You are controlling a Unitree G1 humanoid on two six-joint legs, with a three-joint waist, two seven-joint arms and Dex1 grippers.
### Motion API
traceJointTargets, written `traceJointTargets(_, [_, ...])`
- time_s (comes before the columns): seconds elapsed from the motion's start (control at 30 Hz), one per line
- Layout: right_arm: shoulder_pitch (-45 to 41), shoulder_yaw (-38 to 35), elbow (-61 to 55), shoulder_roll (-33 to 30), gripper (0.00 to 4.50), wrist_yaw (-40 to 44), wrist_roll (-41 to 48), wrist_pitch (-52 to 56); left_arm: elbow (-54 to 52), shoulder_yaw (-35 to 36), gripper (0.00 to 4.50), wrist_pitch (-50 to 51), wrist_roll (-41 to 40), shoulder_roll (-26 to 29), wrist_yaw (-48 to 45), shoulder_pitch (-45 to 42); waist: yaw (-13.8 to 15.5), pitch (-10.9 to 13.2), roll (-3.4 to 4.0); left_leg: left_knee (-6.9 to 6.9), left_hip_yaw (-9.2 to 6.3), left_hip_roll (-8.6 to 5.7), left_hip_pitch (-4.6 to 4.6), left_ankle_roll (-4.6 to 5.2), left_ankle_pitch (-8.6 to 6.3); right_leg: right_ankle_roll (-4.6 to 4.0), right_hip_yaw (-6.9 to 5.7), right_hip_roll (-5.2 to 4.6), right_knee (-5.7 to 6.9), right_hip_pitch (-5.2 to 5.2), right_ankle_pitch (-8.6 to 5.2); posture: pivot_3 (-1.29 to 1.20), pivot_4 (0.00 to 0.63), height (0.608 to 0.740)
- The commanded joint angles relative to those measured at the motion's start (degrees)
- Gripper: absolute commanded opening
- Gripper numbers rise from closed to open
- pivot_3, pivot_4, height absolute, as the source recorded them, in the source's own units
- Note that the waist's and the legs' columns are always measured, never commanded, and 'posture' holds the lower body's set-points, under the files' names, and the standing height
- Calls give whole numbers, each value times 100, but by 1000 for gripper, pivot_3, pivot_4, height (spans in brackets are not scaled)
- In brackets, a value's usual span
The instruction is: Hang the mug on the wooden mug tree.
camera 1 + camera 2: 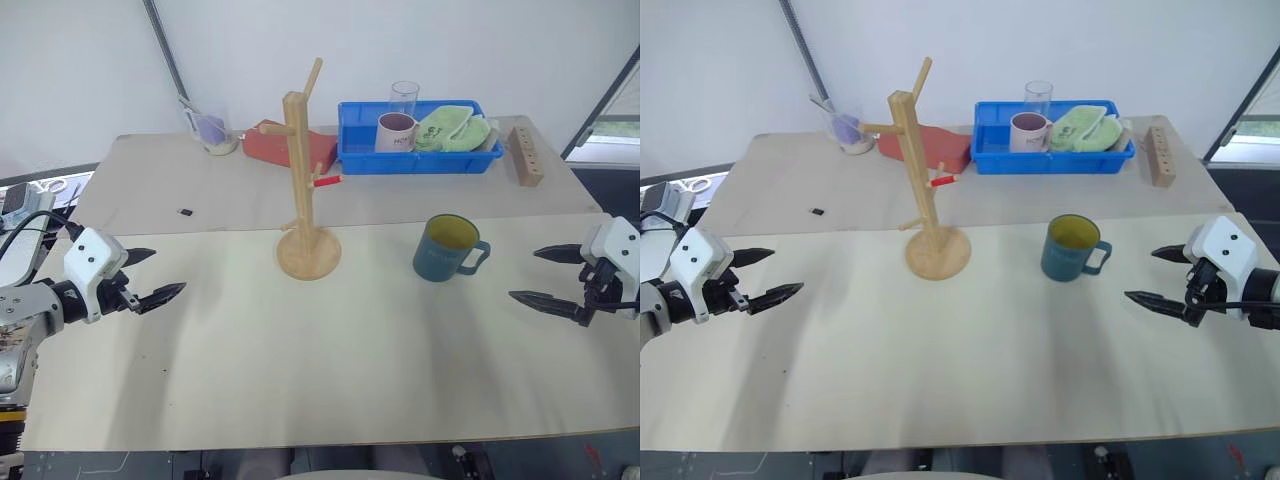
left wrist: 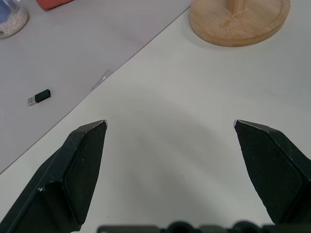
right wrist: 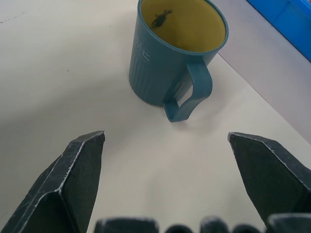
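Inside the mug [image 3: 178, 24] (wrist-side): dark speck.

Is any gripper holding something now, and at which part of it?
Nothing is held. The left gripper and right gripper are open; the mug stands untouched.

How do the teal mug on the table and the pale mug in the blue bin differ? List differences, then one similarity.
The teal mug is blue-green with a yellow-green inside; the pale mug is pinkish-white with a dark inside. The teal mug stands on the bare table; the pale mug sits in the blue bin. Both stand upright, mouths up.
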Motion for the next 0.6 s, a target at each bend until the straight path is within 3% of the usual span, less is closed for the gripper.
traceJointTargets(0.03, [-125, -90, -137, 21, 4480, -32, 24, -15, -123, 280, 4500, 24, -134, 5, -58, 94, 0, 0, 0, 0, 0, 0, 0, 0, 0, 0, 0, 0, 0, 0, 0, 0, 150, 740])
traceJointTargets(0.2, [-121, -84, -117, 96, 4480, -39, -8, -87, -149, 318, 4500, -36, -94, -24, 1, 220, -8, 0, 0, -1, 0, 0, 1, 0, 0, 0, 0, 0, 2, -1, 0, 0, 150, 740])
traceJointTargets(0.33, [-87, -108, -43, 138, 4480, -49, -56, -171, -241, 416, 4500, -493, -402, -55, -594, 234, -2, 0, 0, 0, 1, 0, 1, 0, 0, 0, 1, 0, 1, -1, 0, 0, 150, 740])
traceJointTargets(0.47, [-45, -254, -21, 369, 4480, -366, -26, -62, -1328, -101, 4500, 268, -1271, -82, -936, -328, 57, 4, -9, 2, 3, 0, -6, -1, 0, 0, 0, -2, -1, 1, 0, 0, 150, 740])
traceJointTargets(0.6, [405, -515, -738, 897, 4480, -949, 65, 153, -2041, -720, 4500, 655, -1750, -451, -901, -972, 67, -1, -2, 8, 10, -5, -19, 0, 0, 2, 2, -2, 0, 9, 1, 0, 150, 740])
